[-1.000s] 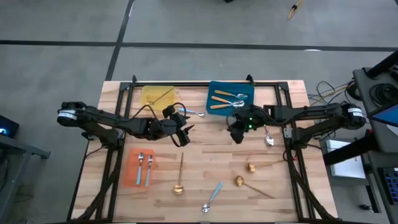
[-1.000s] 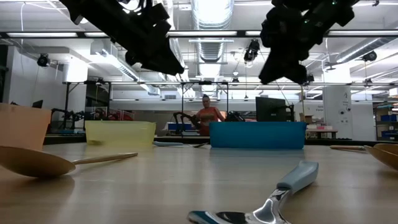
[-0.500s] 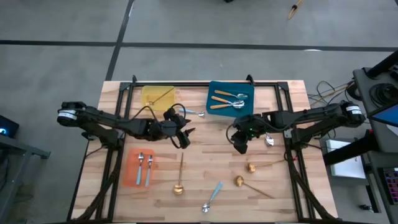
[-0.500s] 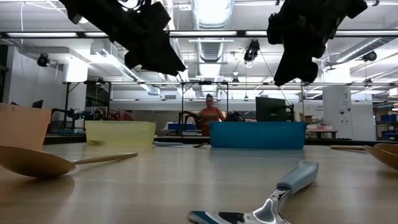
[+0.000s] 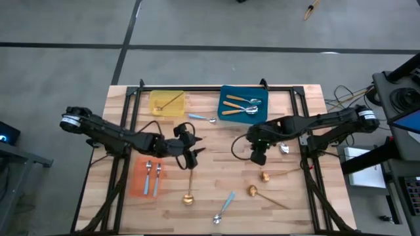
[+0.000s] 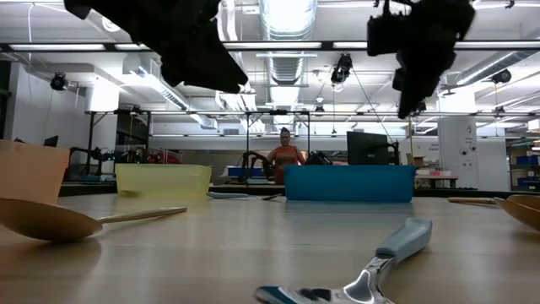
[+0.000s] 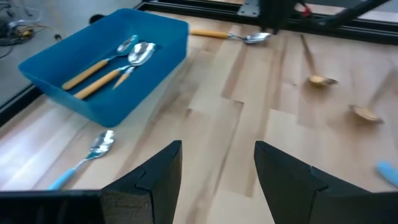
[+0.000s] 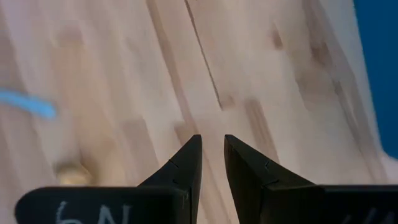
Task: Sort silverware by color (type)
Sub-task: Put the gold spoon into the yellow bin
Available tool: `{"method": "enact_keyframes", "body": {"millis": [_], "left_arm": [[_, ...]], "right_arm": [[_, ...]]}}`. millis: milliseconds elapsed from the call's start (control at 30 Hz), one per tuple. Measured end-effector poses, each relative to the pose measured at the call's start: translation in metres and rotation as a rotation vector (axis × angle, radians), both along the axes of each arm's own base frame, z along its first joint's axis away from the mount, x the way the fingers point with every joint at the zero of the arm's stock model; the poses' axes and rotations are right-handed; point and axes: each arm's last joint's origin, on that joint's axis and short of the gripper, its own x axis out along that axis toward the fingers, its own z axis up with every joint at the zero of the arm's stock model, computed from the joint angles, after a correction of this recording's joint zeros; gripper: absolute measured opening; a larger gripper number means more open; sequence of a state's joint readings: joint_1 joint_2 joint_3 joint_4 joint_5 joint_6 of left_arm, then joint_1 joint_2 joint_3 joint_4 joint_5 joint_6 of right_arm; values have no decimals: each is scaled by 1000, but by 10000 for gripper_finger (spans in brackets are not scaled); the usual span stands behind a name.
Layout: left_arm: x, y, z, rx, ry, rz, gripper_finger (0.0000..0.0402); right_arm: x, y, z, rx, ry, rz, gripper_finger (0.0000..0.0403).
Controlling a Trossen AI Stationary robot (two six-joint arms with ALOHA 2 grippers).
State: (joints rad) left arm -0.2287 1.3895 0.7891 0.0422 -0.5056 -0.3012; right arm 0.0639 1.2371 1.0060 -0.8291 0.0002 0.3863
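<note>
The left gripper (image 5: 191, 154), partly open and empty, hovers over the gold spoon (image 5: 189, 185) at the table's (image 5: 216, 164) 7 o'clock, probably needing to descend; the right gripper (image 5: 258, 156), nearly closed, holds nothing.

A pale wooden counter (image 5: 216, 177) of lengthwise planks stands on a grey floor (image 5: 197, 65) crossed by dark lines. Three plastic trays sit on it. The yellow tray (image 5: 157, 105) is at the far edge, toward the left corner. The blue tray (image 5: 261, 96) is also at the far edge, right of the middle, well apart from the yellow one. The orange tray (image 5: 138, 178) lies near the left edge, closer to the near side. A black metal frame (image 5: 216, 87) runs along the far edge. Beyond the counter, in the room behind, a person (image 6: 285, 157) in an orange top stands among workstations, with a dark monitor (image 6: 368, 149) nearby.
</note>
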Motion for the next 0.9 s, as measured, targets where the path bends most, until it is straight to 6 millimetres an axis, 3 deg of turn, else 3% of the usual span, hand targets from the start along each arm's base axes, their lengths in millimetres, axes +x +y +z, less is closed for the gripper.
{"method": "enact_keyframes", "body": {"millis": [300, 533, 900], "left_arm": [[-3, -14, 0, -15, -6, -42, 183], [-3, -17, 0, -36, -14, -37, 183], [-3, -17, 0, -59, -23, -22, 183]], "right_arm": [[-26, 22, -14, -63, 279, 208, 59], [-37, 52, -23, -99, 313, 340, 59], [-63, 90, -45, -162, 363, 376, 59]]}}
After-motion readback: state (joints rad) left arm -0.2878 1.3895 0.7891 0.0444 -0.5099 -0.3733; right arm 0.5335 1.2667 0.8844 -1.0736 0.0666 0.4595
